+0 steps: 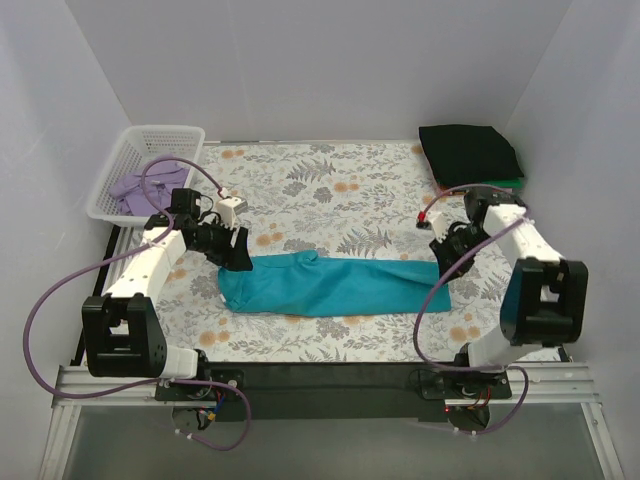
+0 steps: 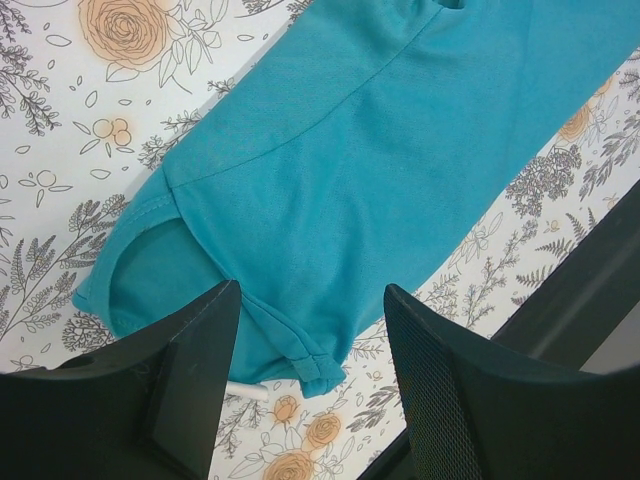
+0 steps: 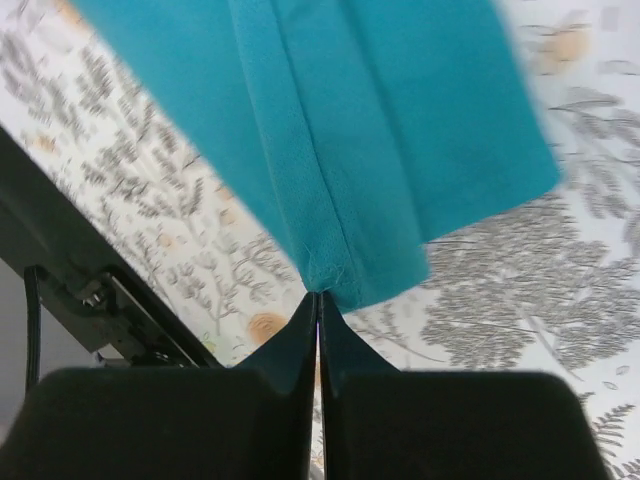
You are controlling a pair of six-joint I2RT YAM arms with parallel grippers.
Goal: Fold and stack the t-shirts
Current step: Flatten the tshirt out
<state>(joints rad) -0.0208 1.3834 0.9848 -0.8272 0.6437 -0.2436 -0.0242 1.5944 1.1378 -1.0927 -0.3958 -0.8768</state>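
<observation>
Progress: about midway, by my read. One shirt looks finished, one is in hand, one is untouched.
Done: the black shirt (image 1: 468,152) lies folded flat at 1 o'clock on the table. A green edge (image 1: 512,183) shows under its 5 o'clock corner, so a stack has probably begun there.
In hand: the teal shirt (image 1: 335,285) sits at centre, a little toward 6 o'clock. It is folded lengthwise into a long strip running 9 to 3 o'clock, with the neck opening at the 9 o'clock end (seen in the left wrist view).
To do: you need to cross-fold the strip and carry it to the stack. The lavender shirt (image 1: 138,186) lies crumpled in the white basket (image 1: 165,135) at 10 o'clock, and it needs the full fold.
Left gripper (image 1: 236,256): it is over the 9 o'clock end of the strip, with the jaws spread and nothing between them. It looks clear of the cloth.
Right gripper (image 1: 447,262): it is at the 3 o'clock end, with the jaws pressed together and the tips right at the hem corner. You can't tell whether any cloth is pinched (the wrist view is blurred).
Surface: the floral tablecloth (image 1: 330,180) lies flat. I see no wrinkles around the strip that would snag a drag.
Room: plain white walls (image 1: 330,60) stand at 9, 12 and 3 o'clock. A dark rail (image 1: 320,378) along 6 o'clock carries both arm bases.
</observation>
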